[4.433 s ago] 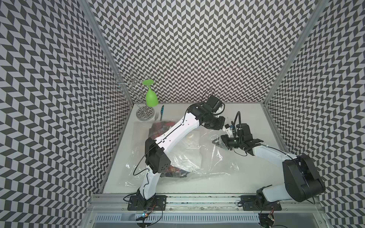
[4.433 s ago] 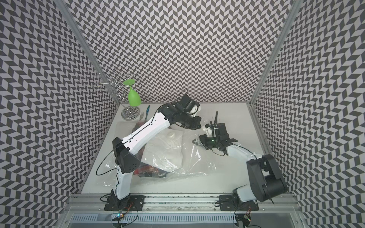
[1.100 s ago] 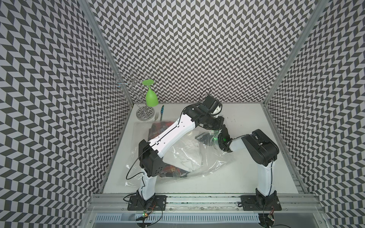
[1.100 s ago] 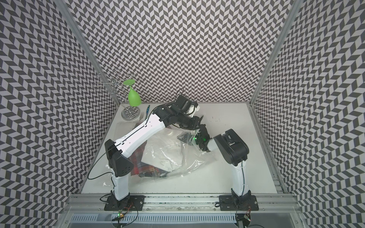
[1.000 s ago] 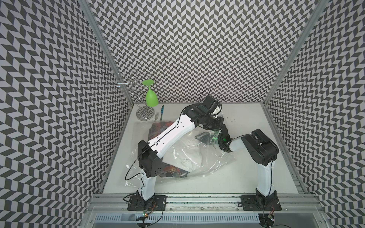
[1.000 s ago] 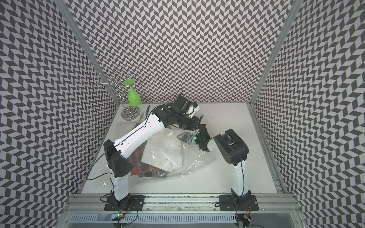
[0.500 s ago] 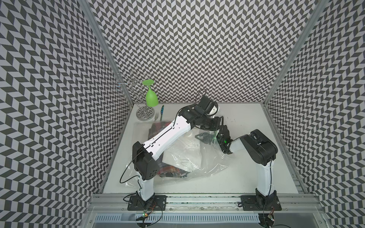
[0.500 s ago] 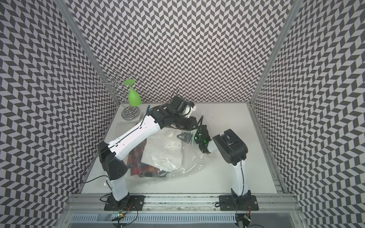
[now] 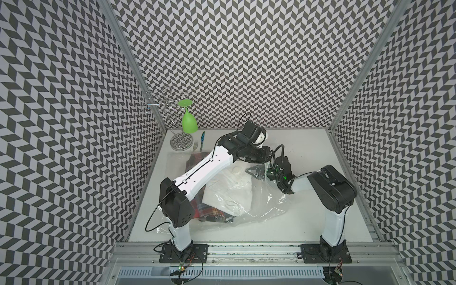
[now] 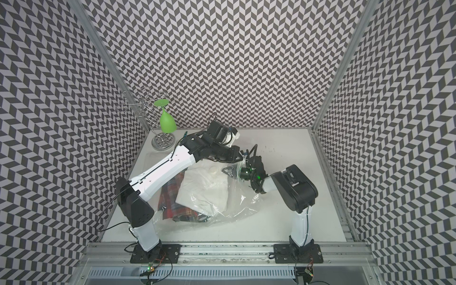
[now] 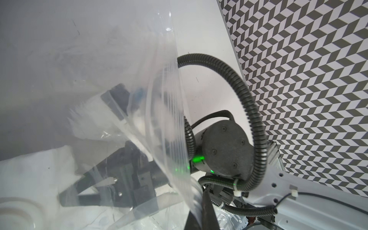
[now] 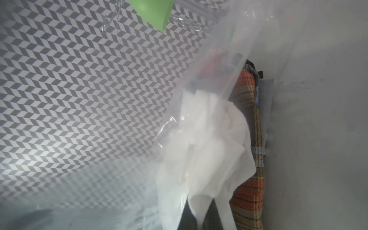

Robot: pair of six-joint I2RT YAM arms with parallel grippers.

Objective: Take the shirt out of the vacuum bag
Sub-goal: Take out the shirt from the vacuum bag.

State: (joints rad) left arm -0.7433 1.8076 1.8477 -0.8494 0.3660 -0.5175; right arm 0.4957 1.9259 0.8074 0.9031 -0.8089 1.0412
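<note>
Now we've got R gripper [image 12: 200, 216] inside the vacuum bag [image 9: 261, 207] mouth, pinched shut on the white shirt [image 9: 229, 190], whose bulk lies ahead of its tips, deeper in; L gripper [image 11: 204, 201], just above, clamps the bag's lip.

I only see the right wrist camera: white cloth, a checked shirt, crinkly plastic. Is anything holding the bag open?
Observer: Yes. In a top view the left pincer is shut on the vacuum bag's edge, holding it up.
Operator: Is the right pincer, with the white shirt, inside?
Observer: The left wrist view shows it through the plastic, inside the mouth.
Operator: What's near it?
Observer: The round white valve cap, close by its tip.
</note>
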